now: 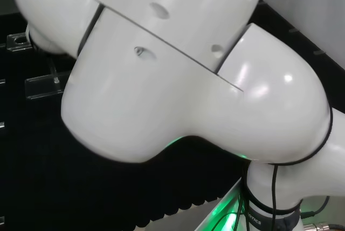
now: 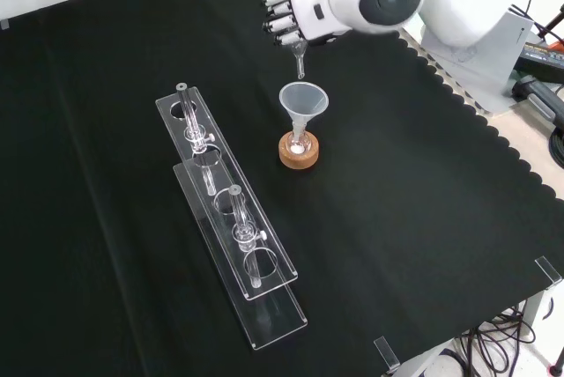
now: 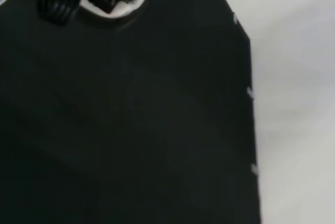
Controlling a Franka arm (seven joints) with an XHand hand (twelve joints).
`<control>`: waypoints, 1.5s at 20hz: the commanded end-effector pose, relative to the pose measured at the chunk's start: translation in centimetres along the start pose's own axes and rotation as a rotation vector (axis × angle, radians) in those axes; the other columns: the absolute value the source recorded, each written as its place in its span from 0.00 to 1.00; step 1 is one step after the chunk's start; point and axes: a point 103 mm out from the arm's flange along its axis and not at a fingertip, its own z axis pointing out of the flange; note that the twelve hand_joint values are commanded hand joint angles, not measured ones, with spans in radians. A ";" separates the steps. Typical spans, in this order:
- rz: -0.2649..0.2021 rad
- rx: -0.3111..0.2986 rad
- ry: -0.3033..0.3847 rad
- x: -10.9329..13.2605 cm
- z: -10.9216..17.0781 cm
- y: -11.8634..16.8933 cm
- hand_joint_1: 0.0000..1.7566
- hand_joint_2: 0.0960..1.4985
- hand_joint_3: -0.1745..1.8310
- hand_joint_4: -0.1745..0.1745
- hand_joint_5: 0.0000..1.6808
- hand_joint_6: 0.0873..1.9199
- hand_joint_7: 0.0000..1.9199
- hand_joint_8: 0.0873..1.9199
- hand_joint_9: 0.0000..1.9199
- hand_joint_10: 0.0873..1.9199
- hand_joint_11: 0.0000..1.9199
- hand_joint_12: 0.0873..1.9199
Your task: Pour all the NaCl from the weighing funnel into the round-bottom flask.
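In the front view, the hand (image 2: 295, 16) hangs above the bench (image 2: 423, 218) with its fingers curled round the weighing funnel (image 2: 299, 58), whose narrow stem points straight down. The stem tip is apart from, and just above, the clear plastic funnel (image 2: 303, 102) seated in the neck of the round-bottom flask (image 2: 299, 144). The flask rests on a cork ring (image 2: 299, 155) near the middle of the cloth, at about six o'clock from the hand.

A small white patch, probably NaCl, shows inside the flask, so some transfer appears to be done. Whether any salt remains in the weighing funnel cannot be told. By judgement, the pour is in its late stage; emptying the rest and setting the funnel down remain.

At about eight o'clock from the flask, well apart, lie two clear racks (image 2: 231, 218).
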 end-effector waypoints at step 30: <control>0.087 0.054 0.801 -11.2 7.0 4.5 0.64 0.41 0.39 1.00 0.78 0.27 0.40 0.28 0.58 0.06 0.45 0.50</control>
